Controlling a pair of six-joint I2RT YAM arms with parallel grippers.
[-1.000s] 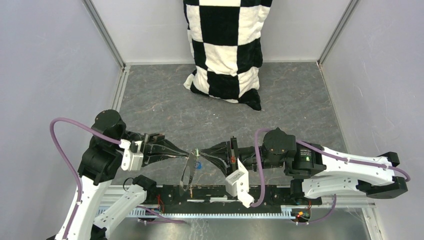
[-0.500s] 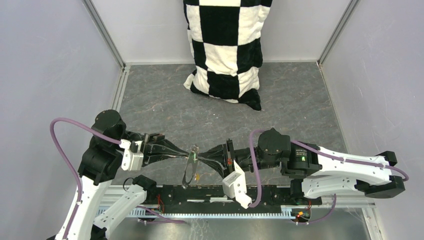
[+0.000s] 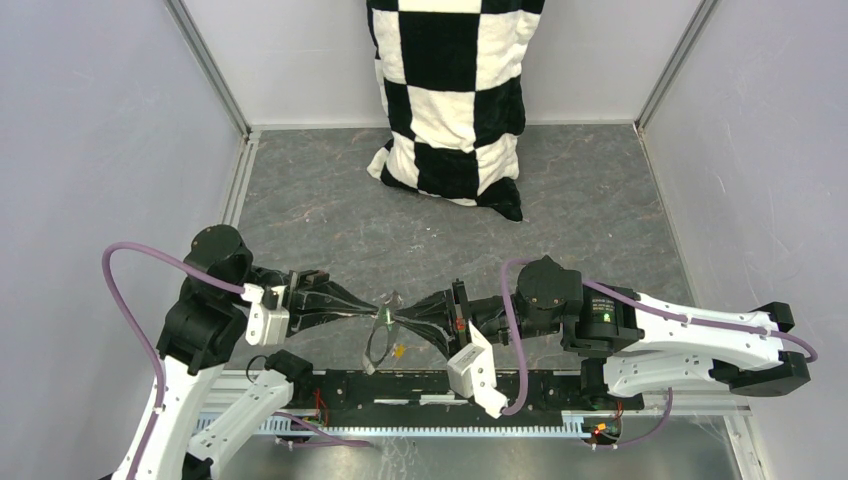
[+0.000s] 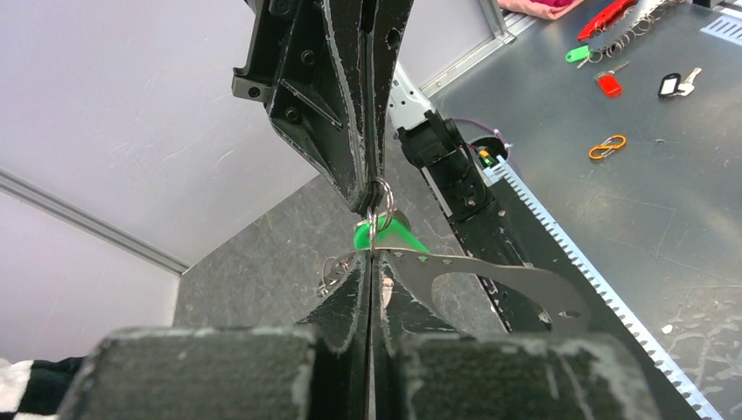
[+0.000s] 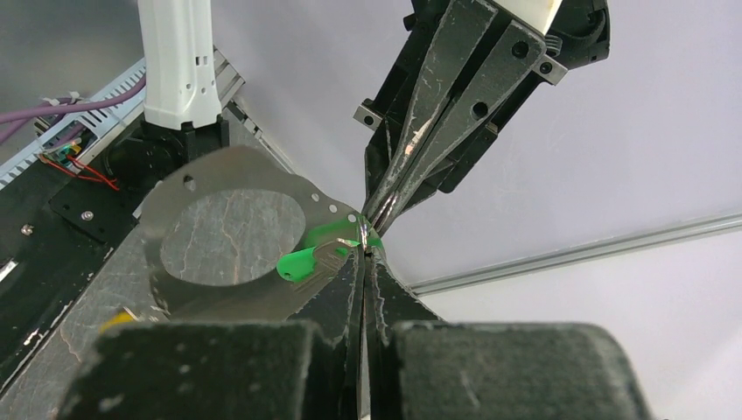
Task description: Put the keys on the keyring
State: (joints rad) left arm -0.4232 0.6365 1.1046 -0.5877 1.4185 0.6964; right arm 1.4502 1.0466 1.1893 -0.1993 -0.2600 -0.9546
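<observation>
High above the worktop (image 3: 560, 200), left gripper (image 3: 379, 309) and right gripper (image 3: 399, 318) meet tip to tip, both clamped shut on one keyring (image 3: 376, 342); one green key (image 4: 387, 236) at the junction, one yellow key (image 3: 399, 350) nearby.

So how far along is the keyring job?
Done: nothing clearly. In hand: left fingers and right fingers shut tip to tip on the keyring, green key at its ring, yellow key hanging below; threaded or not, can't tell. To do: blue key not in view.
</observation>
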